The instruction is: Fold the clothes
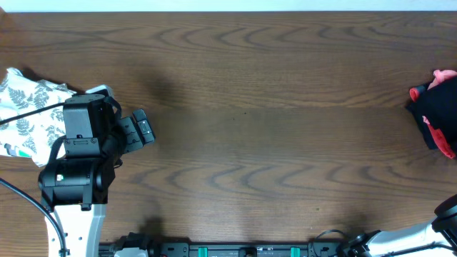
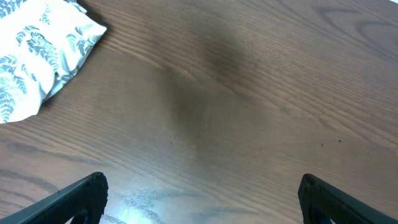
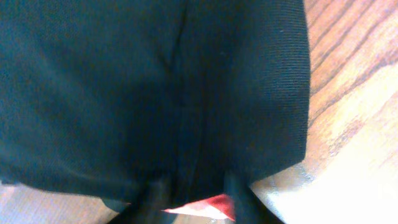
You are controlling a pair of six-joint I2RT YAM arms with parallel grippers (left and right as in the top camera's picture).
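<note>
Black clothes with red trim lie bunched at the table's right edge. In the right wrist view this black fabric fills most of the frame, with a red strip showing low down. My right gripper has its two fingers drawn close together, still closing on the black fabric. A white fern-print piece lies at the far left, also seen as the fern-print piece. My left gripper sits just right of it. The left gripper stands wide open over bare wood, holding nothing.
The brown wooden table spans the whole view. The left arm's base and cables occupy the front left. A part of the right arm shows at the front right corner.
</note>
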